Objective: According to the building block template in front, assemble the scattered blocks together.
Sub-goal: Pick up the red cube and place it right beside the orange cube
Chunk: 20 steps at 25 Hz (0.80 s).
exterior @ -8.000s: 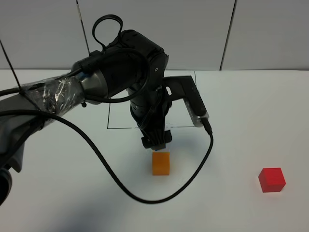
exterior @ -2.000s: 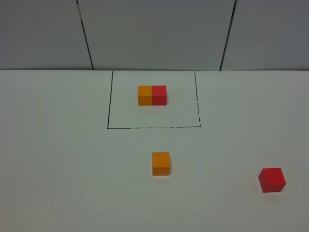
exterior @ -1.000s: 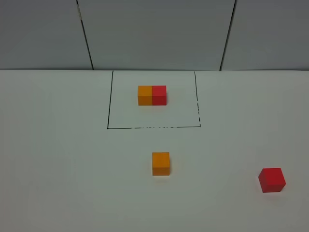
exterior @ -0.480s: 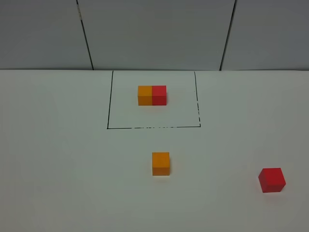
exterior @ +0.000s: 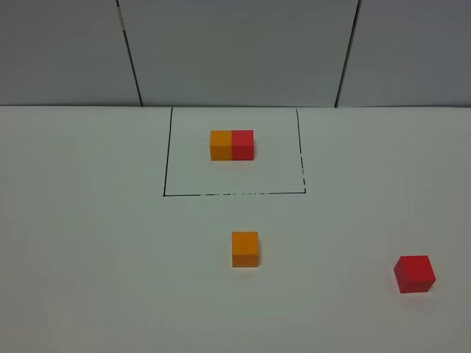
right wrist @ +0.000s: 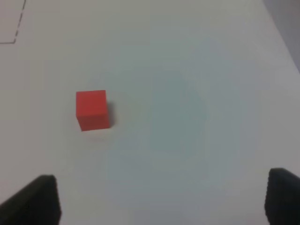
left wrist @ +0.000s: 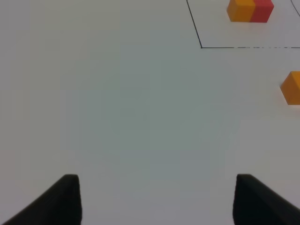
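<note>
White desk (exterior: 88, 243), no arm in the high view. Loose orange plastic cube (exterior: 245, 248) sat near the desk's middle, just in front of the thin black outlined rectangle (exterior: 164, 154). Loose red plastic cube (exterior: 414, 273) sat well off to the right, nearer the front edge, well apart from the orange one. Inside the rectangle was the template pair (exterior: 232, 145): one orange and one red cube, touching side by side, orange on the left.

Left hand (left wrist: 157, 192): both dark fingers (left wrist: 65, 201) showed at the frame edge, spread wide, nothing between them, only bare desk. The loose orange cube was ahead of it and far out to one side, cut by the frame edge, well apart from the fingers. The template pair was farther ahead still.

Right hand (right wrist: 161, 197): fingers also spread wide, holding nothing. The loose red cube was ahead of it, closer to one finger's side than to the centre line, not between the fingers and touching neither. A corner of the rectangle's line showed beyond the cube.
</note>
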Motion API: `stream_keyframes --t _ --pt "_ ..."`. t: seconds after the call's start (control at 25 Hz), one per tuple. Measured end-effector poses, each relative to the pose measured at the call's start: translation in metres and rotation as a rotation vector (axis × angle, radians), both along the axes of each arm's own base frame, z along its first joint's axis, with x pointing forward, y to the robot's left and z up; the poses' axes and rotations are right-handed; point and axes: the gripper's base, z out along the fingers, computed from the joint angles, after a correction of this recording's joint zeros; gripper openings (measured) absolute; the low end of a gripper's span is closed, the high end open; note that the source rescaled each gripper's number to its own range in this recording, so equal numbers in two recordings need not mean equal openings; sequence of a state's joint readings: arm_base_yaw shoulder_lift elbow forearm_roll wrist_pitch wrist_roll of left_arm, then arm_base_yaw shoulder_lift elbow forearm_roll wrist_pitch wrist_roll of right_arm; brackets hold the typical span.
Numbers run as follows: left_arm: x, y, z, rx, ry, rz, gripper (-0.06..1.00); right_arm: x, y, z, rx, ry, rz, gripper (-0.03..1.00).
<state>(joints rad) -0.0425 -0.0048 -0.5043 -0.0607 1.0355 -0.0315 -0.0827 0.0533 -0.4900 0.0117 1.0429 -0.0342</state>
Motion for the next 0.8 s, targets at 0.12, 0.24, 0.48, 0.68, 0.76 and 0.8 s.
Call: stream_keyframes --t 0.12,0.24,0.48,0.68,0.76,0.8 --pt "0.000 0.000 0.000 0.000 0.000 0.000 0.54 0.002 0.002 0.000 0.046 0.005 0.001 0.75" --pt "0.000 0.000 0.000 0.000 0.000 0.000 0.54 0.010 0.003 0.000 0.084 0.054 0.000 0.76" --pt "0.000 0.000 0.000 0.000 0.000 0.000 0.54 0.053 0.004 0.007 0.164 0.225 0.014 0.94" --pt "0.000 0.000 0.000 0.000 0.000 0.000 0.54 0.108 0.000 0.006 0.176 0.393 0.010 1.00" --pt "0.000 0.000 0.000 0.000 0.000 0.000 0.54 0.131 -0.002 0.003 0.165 0.450 0.014 1.00" --pt "0.000 0.000 0.000 0.000 0.000 0.000 0.54 0.144 -0.003 0.001 0.161 0.484 0.016 1.00"
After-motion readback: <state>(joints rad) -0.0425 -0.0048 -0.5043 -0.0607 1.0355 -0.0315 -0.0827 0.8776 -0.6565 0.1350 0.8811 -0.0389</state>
